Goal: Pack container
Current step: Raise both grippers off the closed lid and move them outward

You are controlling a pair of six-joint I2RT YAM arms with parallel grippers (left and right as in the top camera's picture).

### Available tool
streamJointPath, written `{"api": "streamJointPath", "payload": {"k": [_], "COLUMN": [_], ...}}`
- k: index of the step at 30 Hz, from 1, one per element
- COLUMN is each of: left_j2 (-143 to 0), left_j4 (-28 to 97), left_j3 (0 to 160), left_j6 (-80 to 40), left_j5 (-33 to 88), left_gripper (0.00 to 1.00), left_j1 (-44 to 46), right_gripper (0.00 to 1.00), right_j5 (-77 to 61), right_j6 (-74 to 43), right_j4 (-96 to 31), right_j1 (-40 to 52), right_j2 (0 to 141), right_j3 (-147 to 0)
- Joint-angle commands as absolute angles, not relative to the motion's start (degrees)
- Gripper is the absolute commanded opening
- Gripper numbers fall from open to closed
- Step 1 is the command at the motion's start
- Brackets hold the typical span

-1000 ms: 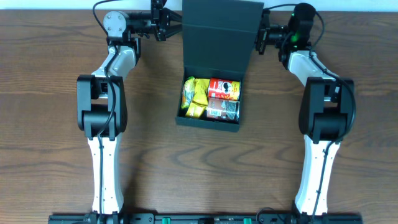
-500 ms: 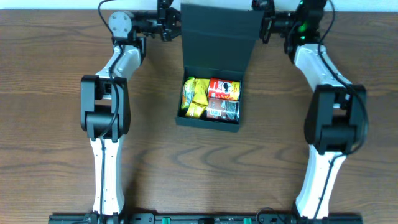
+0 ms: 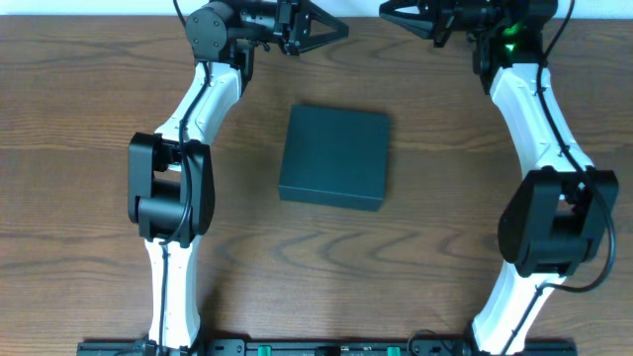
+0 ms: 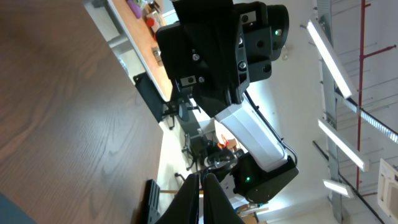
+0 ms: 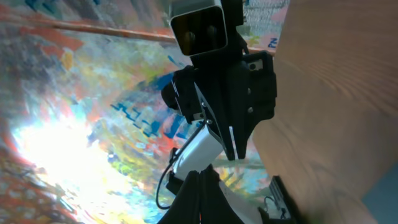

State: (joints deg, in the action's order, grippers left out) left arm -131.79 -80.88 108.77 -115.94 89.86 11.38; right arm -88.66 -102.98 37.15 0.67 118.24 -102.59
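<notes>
The container (image 3: 333, 156), a dark teal-black square box, lies at the middle of the table with its flap lid shut flat; its contents are hidden. My left gripper (image 3: 341, 28) is shut and empty at the far edge of the table, pointing right, well behind the box. My right gripper (image 3: 386, 11) is shut and empty at the far edge, pointing left towards the left gripper. In the left wrist view the shut fingers (image 4: 202, 180) face the other arm. In the right wrist view the shut fingers (image 5: 200, 177) do the same.
The wooden table (image 3: 89, 168) spreads around the box. Both arm bases stand at the near edge, left (image 3: 168, 326) and right (image 3: 499, 326). The far table edge runs just behind both grippers.
The lid, held upright a second ago with cans and packets showing, now lies shut over the box. Both grippers have let go and risen to the far edge, fingers shut.
</notes>
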Motion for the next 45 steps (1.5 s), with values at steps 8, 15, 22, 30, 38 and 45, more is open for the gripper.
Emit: {"api": "streamJointPath", "payload": {"k": [8,15,22,30,38,45], "left_j2": [-129.58,-128.77,-128.66,-128.64,-128.66,-128.22], "left_j4": [-71.05,-26.06,36.88,68.03,96.82,96.82], "left_j3": [117.36,131.96,153.03,160.38,160.0,150.32], "left_j6": [-118.91,-89.56,-48.29,-15.64,2.59,2.61], "left_j5": [72.77,59.31,40.51,20.29,8.58,9.45], "left_gripper": [0.05,0.06,0.06,0.12,0.06,0.18], "left_j1": [7.33,8.6,8.6,8.43,8.95,7.16], "right_gripper": [0.02,0.02,0.11,0.36,0.61,0.6], "right_j5": [-81.01,-68.64,-59.51,-24.62,6.7,7.77], "right_j6": [-106.91,-102.35,-69.97,-29.19,-18.72,-21.41], "right_j4": [52.12,33.26,-7.11,-54.28,-82.81,-84.47], "right_j1": [-1.3,-1.19,-1.1,0.62,3.55,1.93], "right_j2": [118.06,118.06,116.25,111.46,108.33,107.0], "right_j3": [-109.27,-111.11,-116.79,-127.17,-125.51,-112.16]}}
